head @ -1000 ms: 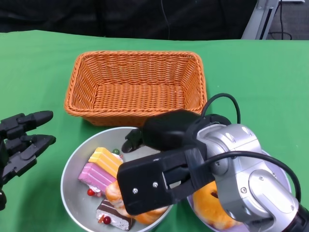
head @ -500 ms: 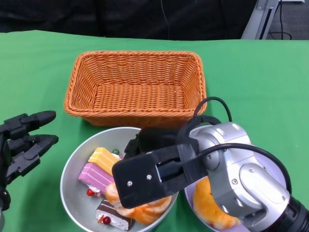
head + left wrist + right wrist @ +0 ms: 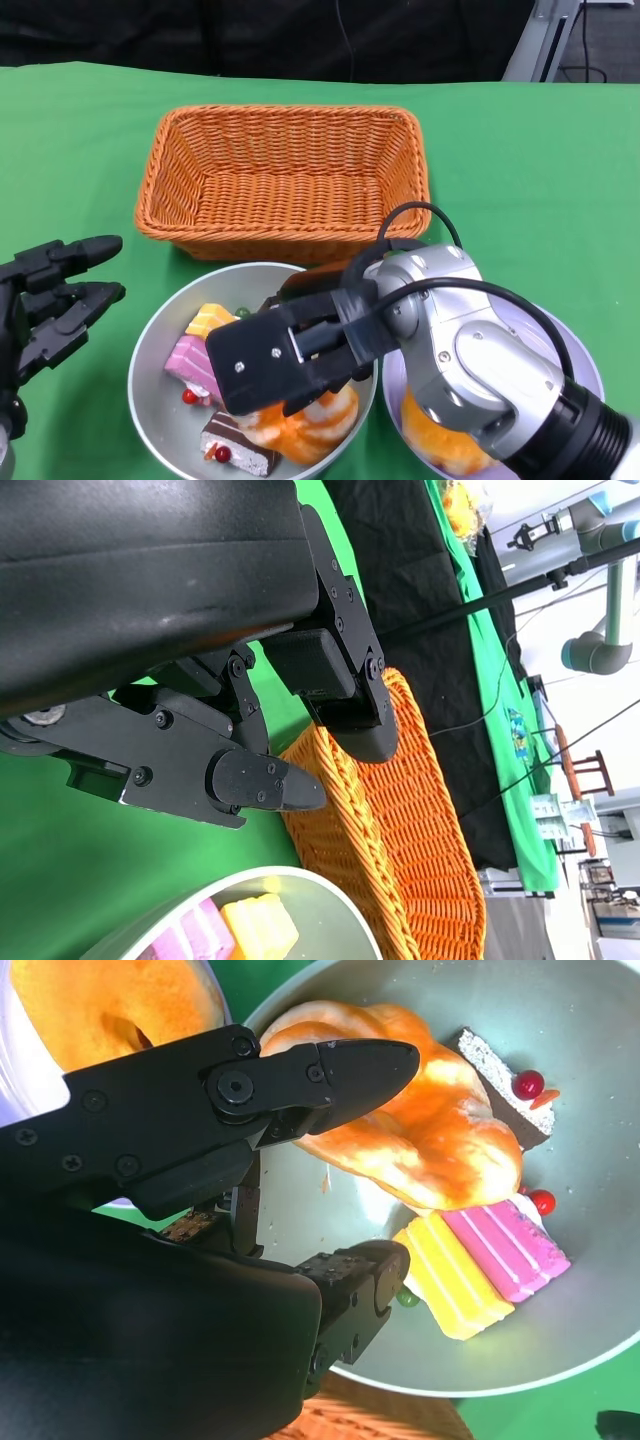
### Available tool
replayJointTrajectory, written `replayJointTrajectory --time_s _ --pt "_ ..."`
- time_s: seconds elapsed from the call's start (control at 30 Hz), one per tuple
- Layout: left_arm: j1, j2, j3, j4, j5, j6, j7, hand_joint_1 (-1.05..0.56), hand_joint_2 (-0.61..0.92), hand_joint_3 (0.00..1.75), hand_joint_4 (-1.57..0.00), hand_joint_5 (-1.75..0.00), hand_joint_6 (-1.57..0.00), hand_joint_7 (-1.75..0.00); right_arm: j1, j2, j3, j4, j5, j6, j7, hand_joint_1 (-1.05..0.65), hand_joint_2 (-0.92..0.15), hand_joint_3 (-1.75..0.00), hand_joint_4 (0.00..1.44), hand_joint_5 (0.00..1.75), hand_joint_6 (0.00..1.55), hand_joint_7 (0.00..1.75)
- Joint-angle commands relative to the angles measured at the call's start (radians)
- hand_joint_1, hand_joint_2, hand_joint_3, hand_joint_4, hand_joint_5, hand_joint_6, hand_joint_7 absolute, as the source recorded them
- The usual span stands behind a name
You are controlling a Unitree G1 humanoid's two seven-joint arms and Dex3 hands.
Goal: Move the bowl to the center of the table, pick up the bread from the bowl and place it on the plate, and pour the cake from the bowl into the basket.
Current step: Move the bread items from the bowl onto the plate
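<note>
Right hand (image 3: 330,1160) poised over bread (image 3: 420,1130) in bowl (image 3: 150,400), fingers spread, nothing held; bread at 6 o'clock of fingertips. Left hand (image 3: 45,300) open, farther.

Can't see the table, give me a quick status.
Left hand open, idle. Right hand open over bread in bowl. One bread on plate.

The right hand (image 3: 275,365) hides most of the bread (image 3: 305,425), seemingly untouched.

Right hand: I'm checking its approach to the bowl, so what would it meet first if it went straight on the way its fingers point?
Probably the orange bread in the bowl; the right hand points at it, though depth is unclear.
</note>
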Motion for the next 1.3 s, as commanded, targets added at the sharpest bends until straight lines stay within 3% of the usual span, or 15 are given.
replayJointTrajectory --time_s 0.03,0.17,0.23,0.3,0.37,0.43,0.57,0.63,0.73,0.77,0.83,0.93,1.3 --pt "0.009 0.005 0.004 -0.01 0.003 0.003 0.018 -0.15 0.92 0.25 -0.8 -0.64 -1.0 -0.07 -0.003 0.021 0.003 0.043 0.025 0.036 -0.008 -0.85 -0.92 -0.17 0.61 1.34 0.18 0.0" --pt "0.013 0.001 0.006 -0.013 -0.001 0.001 0.017 -0.15 0.92 0.26 -0.8 -0.64 -1.0 -0.07 -0.007 0.029 0.016 0.078 0.036 0.06 -0.017 -0.82 -0.92 -0.16 0.51 1.29 0.14 0.0" --pt "0.015 -0.001 0.007 -0.017 -0.003 0.0 0.017 -0.15 0.92 0.26 -0.8 -0.64 -1.0 -0.06 -0.015 0.024 0.028 0.097 0.041 0.05 -0.021 -0.82 -0.92 -0.18 0.49 1.04 0.14 0.0" --pt "0.019 -0.004 0.007 -0.029 -0.003 0.011 0.022 -0.15 0.92 0.26 -0.8 -0.64 -1.0 -0.07 -0.021 0.017 0.042 0.11 0.043 0.031 -0.034 -0.82 -0.92 -0.18 0.52 0.9 0.13 0.0" --pt "0.02 -0.005 0.01 -0.033 -0.005 0.016 0.023 -0.15 0.92 0.26 -0.8 -0.64 -1.0 -0.06 -0.02 0.015 0.053 0.12 0.042 0.017 -0.049 -0.84 -0.92 -0.18 0.57 1.03 0.15 0.01" --pt "0.021 -0.007 0.011 -0.036 -0.007 0.021 0.024 -0.15 0.92 0.26 -0.81 -0.65 -1.01 -0.07 -0.017 0.02 0.059 0.128 0.039 0.024 -0.057 -0.83 -0.92 -0.18 0.47 1.04 0.16 0.01" --pt "0.023 -0.004 0.011 -0.036 -0.007 0.016 0.021 -0.15 0.92 0.25 -0.8 -0.64 -1.01 -0.06 -0.009 0.024 0.076 0.136 0.036 0.032 -0.081 -0.83 -0.92 -0.16 0.47 1.04 0.16 0.01" --pt "0.023 -0.004 0.011 -0.037 -0.008 0.016 0.021 -0.16 0.92 0.25 -0.8 -0.64 -1.01 -0.06 -0.004 0.02 0.093 0.137 0.025 0.024 -0.1 -0.82 -0.92 -0.17 0.56 1.11 0.17 0.01" --pt "0.023 -0.006 0.013 -0.037 -0.016 0.017 0.016 -0.16 0.92 0.24 -0.79 -0.65 -1.01 -0.06 -0.007 0.01 0.135 0.141 -0.006 -0.003 -0.13 -0.81 -0.92 -0.19 0.66 1.4 0.22 0.02" --pt "0.022 -0.007 0.014 -0.036 -0.018 0.015 0.015 -0.16 0.92 0.24 -0.79 -0.65 -1.01 -0.06 -0.03 0.009 0.171 0.161 -0.031 -0.021 -0.115 -0.81 -0.92 -0.2 0.64 1.39 0.25 0.03" --pt "0.022 -0.005 0.013 -0.031 -0.018 0.006 0.014 -0.15 0.92 0.24 -0.79 -0.65 -1.01 -0.06 -0.064 0.013 0.21 0.202 -0.051 -0.057 -0.096 -0.78 -0.92 -0.26 0.6 1.21 0.41 0.07" --pt "0.02 -0.008 0.015 -0.032 -0.024 0.007 0.016 -0.14 0.92 0.24 -0.8 -0.66 -1.02 -0.06 -0.071 0.013 0.218 0.219 -0.059 -0.092 -0.105 -0.76 -0.92 -0.25 0.64 1.09 0.55 0.08" --pt "0.023 -0.009 0.014 -0.038 -0.021 0.008 0.021 -0.14 0.92 0.22 -0.8 -0.66 -1.02 -0.05 -0.065 0.017 0.203 0.227 -0.072 -0.112 -0.102 -0.76 -0.92 -0.25 0.66 1.06 0.57 0.07"
